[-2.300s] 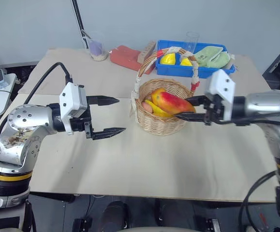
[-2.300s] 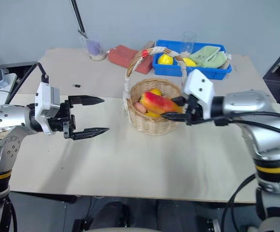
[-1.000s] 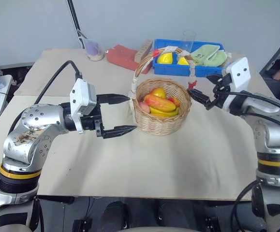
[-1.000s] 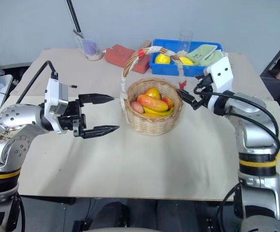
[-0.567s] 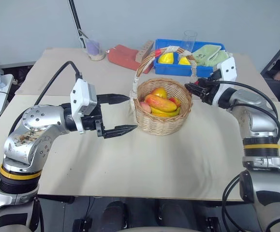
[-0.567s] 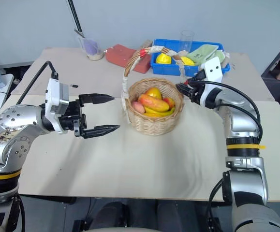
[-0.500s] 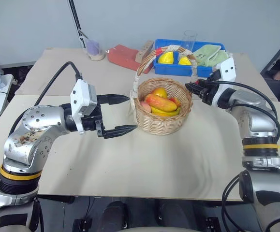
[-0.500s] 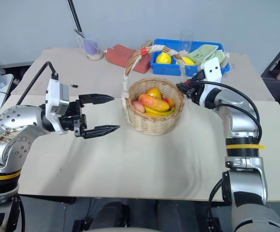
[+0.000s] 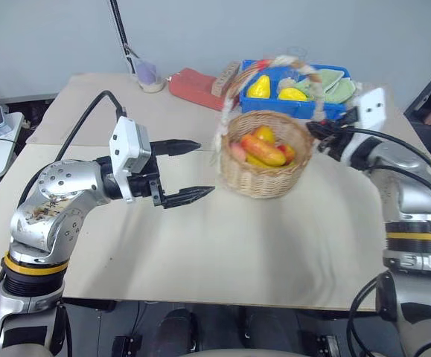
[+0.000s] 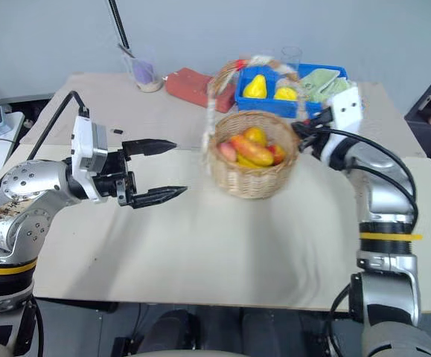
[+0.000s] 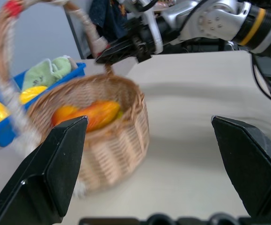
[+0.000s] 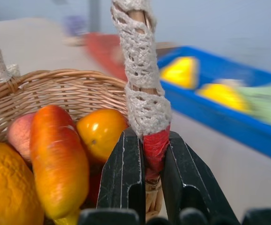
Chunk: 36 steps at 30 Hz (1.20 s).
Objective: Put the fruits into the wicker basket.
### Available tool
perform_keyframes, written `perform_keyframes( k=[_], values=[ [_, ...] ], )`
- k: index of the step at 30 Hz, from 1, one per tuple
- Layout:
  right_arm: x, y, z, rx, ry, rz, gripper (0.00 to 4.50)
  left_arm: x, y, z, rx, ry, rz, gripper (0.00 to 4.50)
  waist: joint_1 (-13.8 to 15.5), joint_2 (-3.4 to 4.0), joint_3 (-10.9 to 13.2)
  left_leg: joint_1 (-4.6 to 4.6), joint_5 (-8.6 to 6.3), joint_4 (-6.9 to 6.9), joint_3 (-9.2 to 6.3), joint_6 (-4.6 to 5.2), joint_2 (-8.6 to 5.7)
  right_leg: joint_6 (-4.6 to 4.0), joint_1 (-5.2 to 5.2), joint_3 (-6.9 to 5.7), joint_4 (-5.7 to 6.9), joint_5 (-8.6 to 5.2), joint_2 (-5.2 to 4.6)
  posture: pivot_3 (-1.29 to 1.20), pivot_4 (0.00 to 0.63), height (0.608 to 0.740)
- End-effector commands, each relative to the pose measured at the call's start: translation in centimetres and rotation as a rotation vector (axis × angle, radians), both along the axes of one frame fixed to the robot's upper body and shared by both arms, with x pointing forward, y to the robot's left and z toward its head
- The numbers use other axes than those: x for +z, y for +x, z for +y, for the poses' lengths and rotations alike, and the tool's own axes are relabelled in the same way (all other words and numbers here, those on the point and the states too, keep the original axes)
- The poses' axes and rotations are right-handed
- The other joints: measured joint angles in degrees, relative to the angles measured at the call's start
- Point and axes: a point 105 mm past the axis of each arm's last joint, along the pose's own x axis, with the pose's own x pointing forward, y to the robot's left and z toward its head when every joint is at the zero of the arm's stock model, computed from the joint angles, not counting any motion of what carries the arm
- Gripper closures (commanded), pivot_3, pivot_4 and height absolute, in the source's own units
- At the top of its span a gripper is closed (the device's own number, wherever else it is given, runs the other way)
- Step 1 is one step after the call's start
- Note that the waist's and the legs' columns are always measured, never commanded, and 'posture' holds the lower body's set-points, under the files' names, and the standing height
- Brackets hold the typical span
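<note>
**Basket handle pinched, fruits inside**

Pale beige worktop (image 9: 222,245) made of joined boards stands before a plain grey-blue wall. Near its middle sits the wicker basket (image 9: 266,169), and every other thing is placed from it. Behind the basket lies a blue tray (image 9: 295,106) with yellow pear-shaped fruits and a green cloth; behind it toward the robot's left lie a red flat object (image 9: 194,85) and a clear cup (image 9: 147,73) with something purple inside, too small to tell.

Inside the basket rest the fruits (image 12: 59,164): a red-to-orange one across the top and a yellow-orange one beneath, partly covered. Other rounded fruit lies among them.

On the basket's right side, the right tool (image 12: 147,180) is clamped on the foot of the handle (image 12: 143,84), at its red wrapping. The handle's arch is smeared in the head views. On the basket's left side, the left tool (image 9: 187,170) stands wide apart, gripping nothing, its fingertips just short of the rim.
</note>
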Motion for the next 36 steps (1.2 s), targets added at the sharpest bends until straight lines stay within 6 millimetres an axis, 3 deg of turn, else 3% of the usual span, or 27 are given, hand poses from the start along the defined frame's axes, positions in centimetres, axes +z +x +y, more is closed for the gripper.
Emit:
perform_keyframes(
  k=[1, 7, 9, 15, 19, 24, 27, 32, 36],
  values=[
    [2.7, -1.0, -2.9, -0.129, 0.002, -0.14, 4.39, 1.1, 0.2, -0.2, 0.0, -0.016, -0.039, 0.0, -0.24, 0.0, 0.0, 0.01, 0.0, 0.0, 0.0, 0.0, 0.01, 0.0, 0.0, 0.0, 0.0, 0.0, 0.02, 0.0, 0.15, 0.682],
    [0.7, -0.3, -4.8, -0.236, 0.052, -0.097, 4.39, 1.1, 0.6, -0.4, 0.0, -0.013, -0.046, 0.0, -1.17, 0.01, 0.0, 0.09, 0.0, -0.09, 0.04, 0.0, 0.06, 0.0, 0.0, 0.09, 0.05, -0.01, 0.11, 0.0, 0.15, 0.682],
    [0.8, -0.3, -4.8, -0.236, 0.082, -0.097, 3.36, 1.1, 0.7, -0.4, 0.004, -0.011, -0.051, 0.0, -1.21, 0.01, 0.0, 0.09, 0.0, -0.1, 0.04, 0.0, 0.06, 0.0, -0.01, 0.09, 0.05, -0.01, 0.12, 0.0, 0.15, 0.682],
    [1.2, -1.0, -5.5, -0.239, 0.088, -0.082, 1.36, 1.0, 1.1, 0.1, 0.047, -0.015, -0.056, 0.0, -0.84, 0.0, 0.0, 0.06, 0.0, -0.07, 0.04, 0.0, 0.03, 0.02, 0.0, 0.1, 0.02, -0.02, 0.06, 0.0, 0.15, 0.682],
    [0.5, -3.2, -5.6, -0.164, 0.013, 0.013, 0.02, 0.1, 1.4, 1.4, 0.112, 0.03, -0.041, 0.0, -0.19, 0.01, 0.0, 0.03, 0.0, -0.07, -0.01, 0.0, 0.04, 0.08, 0.01, 0.09, 0.02, -0.06, 0.05, 0.0, 0.15, 0.682],
    [0.0, -6.5, -5.5, -0.049, -0.098, 0.115, 0.02, -2.6, 2.2, 5.2, 0.275, 0.171, 0.027, 0.0, -0.44, 0.01, 0.0, 0.04, -0.02, -0.08, -0.04, 0.03, 0.06, 0.14, 0.02, 0.11, 0.01, -0.09, 0.05, 0.0, 0.15, 0.682],
    [-0.4, -9.0, -4.1, 0.116, -0.204, 0.186, 0.02, -4.3, 1.9, 8.3, 0.369, 0.278, 0.072, 0.0, -0.67, 0.0, 0.01, 0.12, -0.03, -0.11, 0.0, 0.04, 0.09, 0.27, 0.02, 0.13, 0.02, -0.18, 0.07, 0.0, 0.15, 0.682],
    [-1.4, -12.2, -2.1, 0.347, -0.341, 0.313, 0.02, -5.6, 0.6, 12.3, 0.444, 0.404, 0.136, 0.0, -0.48, -0.01, 0.02, 0.18, -0.03, -0.17, 0.04, 0.05, 0.3, 0.53, 0.03, 0.12, 0.01, -0.41, 0.1, 0.0, 0.15, 0.682],
    [-1.7, -12.6, -2.3, 0.381, -0.387, 0.354, 0.02, -5.3, 0.3, 13.8, 0.478, 0.415, 0.151, 0.0, 0.11, -0.05, 0.04, 0.2, -0.03, -0.12, 0.11, 0.05, 0.32, 0.53, 0.06, 0.11, -0.03, -0.45, 0.07, 0.0, 0.15, 0.682]
  ],
)
